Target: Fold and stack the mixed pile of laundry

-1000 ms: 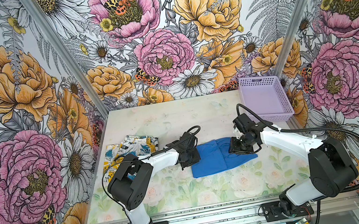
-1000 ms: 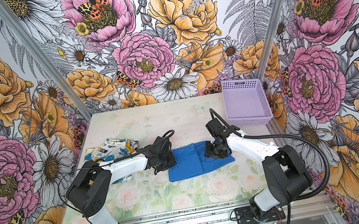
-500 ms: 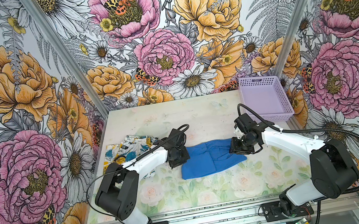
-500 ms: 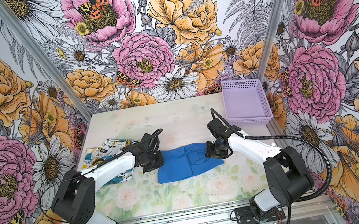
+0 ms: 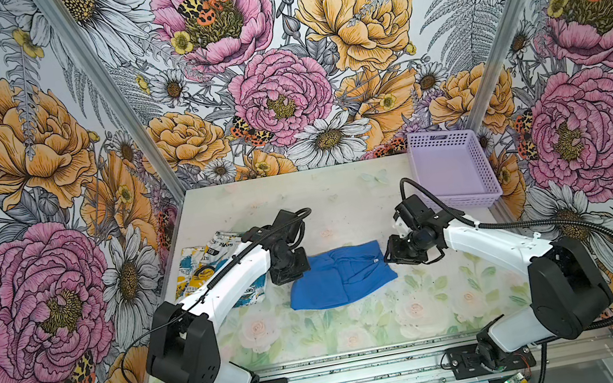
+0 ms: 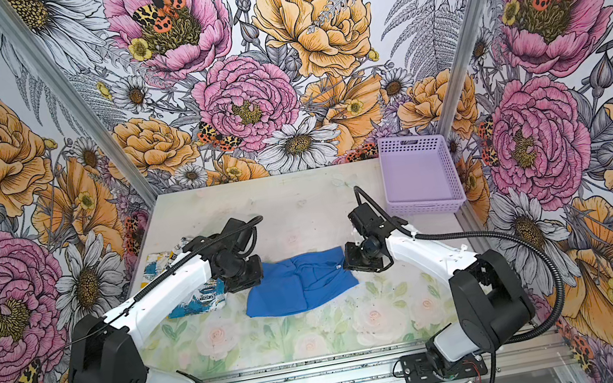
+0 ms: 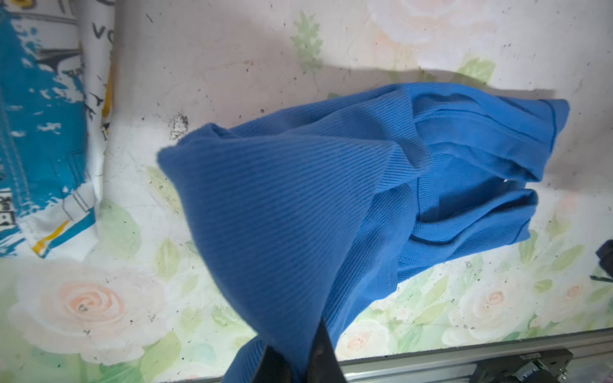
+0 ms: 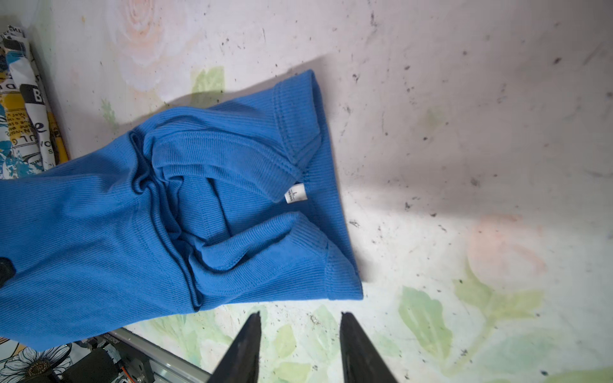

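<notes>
The royal blue T-shirt [image 5: 338, 278] [image 6: 295, 287] lies bunched at mid-table, its white size tag facing up in the right wrist view. My left gripper [image 7: 293, 341] is shut on a fold at the shirt's left edge and lifts it into a taut ridge [image 7: 282, 215]. My right gripper [image 8: 300, 315] is open and holds nothing, its tips just off the shirt's right hem [image 8: 331, 272] over bare table. The white printed garment [image 5: 202, 260] [image 6: 155, 264] lies folded at the left, partly hidden under my left arm.
A lavender perforated basket [image 5: 462, 200] [image 6: 425, 206] sits in the back right corner, with nothing visible inside. The metal front rail [image 7: 464, 351] runs close to the shirt's near side. Floral walls enclose the table on three sides.
My left gripper has moved left toward the printed garment, dragging the blue shirt with it. The shirt's right edge has slid out from under the right gripper, which has stayed put.
</notes>
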Available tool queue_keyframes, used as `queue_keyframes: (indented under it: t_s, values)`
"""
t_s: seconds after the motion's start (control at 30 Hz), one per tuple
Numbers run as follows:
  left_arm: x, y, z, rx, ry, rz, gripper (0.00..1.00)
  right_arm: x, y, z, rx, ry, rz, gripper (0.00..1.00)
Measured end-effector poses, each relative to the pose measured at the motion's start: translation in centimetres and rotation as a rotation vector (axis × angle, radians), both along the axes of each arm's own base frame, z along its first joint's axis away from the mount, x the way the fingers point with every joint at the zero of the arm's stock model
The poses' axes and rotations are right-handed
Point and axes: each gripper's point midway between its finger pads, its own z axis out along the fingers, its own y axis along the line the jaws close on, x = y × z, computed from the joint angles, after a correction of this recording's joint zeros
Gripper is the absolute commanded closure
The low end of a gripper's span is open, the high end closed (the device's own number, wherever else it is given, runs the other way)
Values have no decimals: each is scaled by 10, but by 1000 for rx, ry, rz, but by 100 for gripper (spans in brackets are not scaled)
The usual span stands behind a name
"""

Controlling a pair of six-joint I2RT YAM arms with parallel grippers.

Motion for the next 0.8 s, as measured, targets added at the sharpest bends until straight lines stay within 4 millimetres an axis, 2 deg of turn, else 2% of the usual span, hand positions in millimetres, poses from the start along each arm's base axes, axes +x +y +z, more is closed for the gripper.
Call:
queue_keyframes:
  t_s: [0.1, 0.23, 0.5, 0.8]
  values:
    - [9, -11, 14, -14, -16, 0, 100, 0, 0, 1, 10, 4, -3, 58]
    - [16, -38, 23, -35, -26, -16, 100, 1, -4, 1, 19, 8, -17, 58]
    - [12, -84, 5, -30, 47, -27, 100, -2, -17, 4, 48, 6, -57, 58]
    - [21, -137, 1, -77, 79, -31, 100, -9, -30, 4, 70, 7, -97, 57]
